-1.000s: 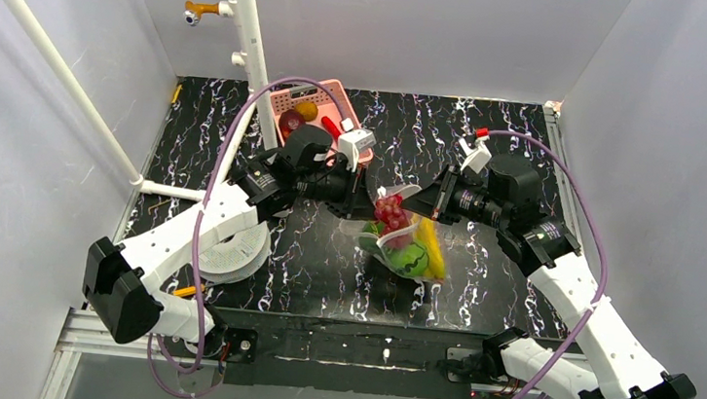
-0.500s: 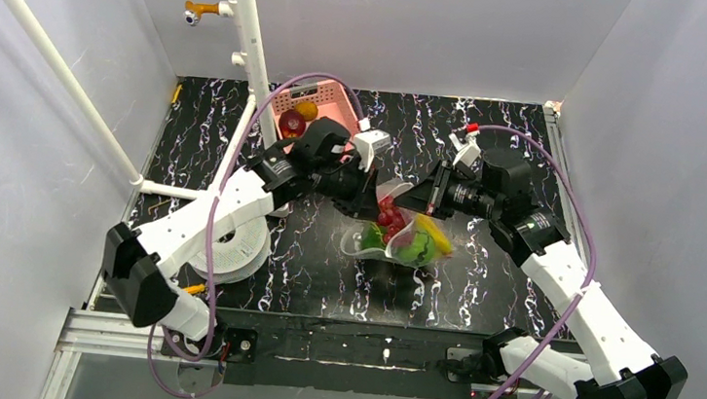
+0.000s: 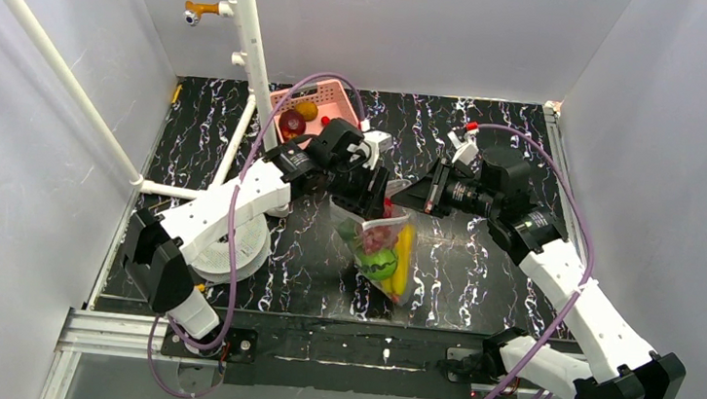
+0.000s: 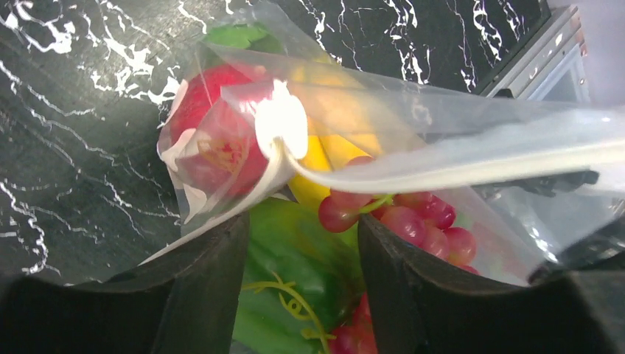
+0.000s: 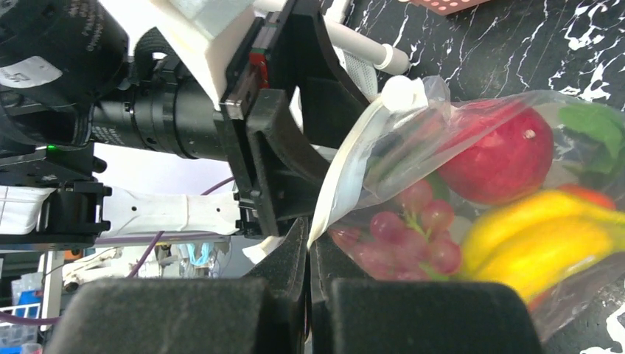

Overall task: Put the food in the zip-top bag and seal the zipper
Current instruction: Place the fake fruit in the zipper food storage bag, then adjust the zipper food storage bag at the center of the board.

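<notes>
Zip-top bag [image 3: 376, 253] lower, farther left

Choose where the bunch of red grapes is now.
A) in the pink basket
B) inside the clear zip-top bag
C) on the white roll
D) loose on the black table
B: the grapes show through the plastic of the zip-top bag, next to the yellow banana and a red fruit.
</notes>
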Controlling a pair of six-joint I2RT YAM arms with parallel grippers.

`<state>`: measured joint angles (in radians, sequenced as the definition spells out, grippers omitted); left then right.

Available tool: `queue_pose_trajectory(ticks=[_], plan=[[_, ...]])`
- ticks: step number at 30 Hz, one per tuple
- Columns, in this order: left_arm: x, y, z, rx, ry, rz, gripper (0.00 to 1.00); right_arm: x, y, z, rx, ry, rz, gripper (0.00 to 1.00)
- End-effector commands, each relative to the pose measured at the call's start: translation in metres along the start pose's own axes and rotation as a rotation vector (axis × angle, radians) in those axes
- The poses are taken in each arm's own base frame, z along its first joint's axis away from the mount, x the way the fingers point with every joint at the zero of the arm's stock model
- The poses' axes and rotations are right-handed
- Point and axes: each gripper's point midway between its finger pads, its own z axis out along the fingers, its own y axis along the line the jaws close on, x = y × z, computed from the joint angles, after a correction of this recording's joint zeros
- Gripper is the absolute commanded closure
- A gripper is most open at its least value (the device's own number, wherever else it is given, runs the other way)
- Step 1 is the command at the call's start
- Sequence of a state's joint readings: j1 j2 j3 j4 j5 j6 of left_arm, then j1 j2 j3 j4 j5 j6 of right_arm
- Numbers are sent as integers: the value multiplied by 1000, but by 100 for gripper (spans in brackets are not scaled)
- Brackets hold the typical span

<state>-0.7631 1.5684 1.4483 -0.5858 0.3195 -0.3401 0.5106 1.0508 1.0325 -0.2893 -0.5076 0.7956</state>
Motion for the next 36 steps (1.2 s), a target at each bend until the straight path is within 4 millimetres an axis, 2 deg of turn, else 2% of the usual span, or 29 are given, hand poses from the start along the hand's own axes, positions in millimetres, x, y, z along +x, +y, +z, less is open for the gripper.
queue_pose_trajectory(ticks=[1,4,8,12,16,21,22,24,27,28,31,36], plan=[[-15,-17,-44,7,-95,53,40,-19,25,-2,-97,-49,-51,99],[-19,-20,-63,-10,-127,80,28,-17,21,-1,-88,-39,-50,99],[-15,-13,-88,-75,-145,110,25,-14,17,-2,-76,-33,-53,99],[-12,-3,-101,-140,-175,97,24,-11,14,-3,-69,-26,-60,99],[4,22,-92,-244,-155,39,23,-10,14,-4,-70,-27,-66,99],[31,43,-64,-303,-55,-51,23,-10,16,-6,-73,-28,-75,99],[35,46,-59,-309,-38,-67,25,-9,16,-7,-73,-28,-77,99],[42,44,-50,-288,-9,-95,41,-9,15,-8,-66,-31,-79,99],[37,25,-46,-186,-13,-95,80,-8,13,-9,-58,-33,-82,99],[32,18,-48,-151,-30,-88,88,-7,10,-8,-52,-31,-85,99],[7,-9,-62,-42,-109,-55,100,-4,-4,-5,0,-22,-88,99],[-35,-71,-83,230,-214,-73,100,3,-20,-4,86,24,-128,99]])
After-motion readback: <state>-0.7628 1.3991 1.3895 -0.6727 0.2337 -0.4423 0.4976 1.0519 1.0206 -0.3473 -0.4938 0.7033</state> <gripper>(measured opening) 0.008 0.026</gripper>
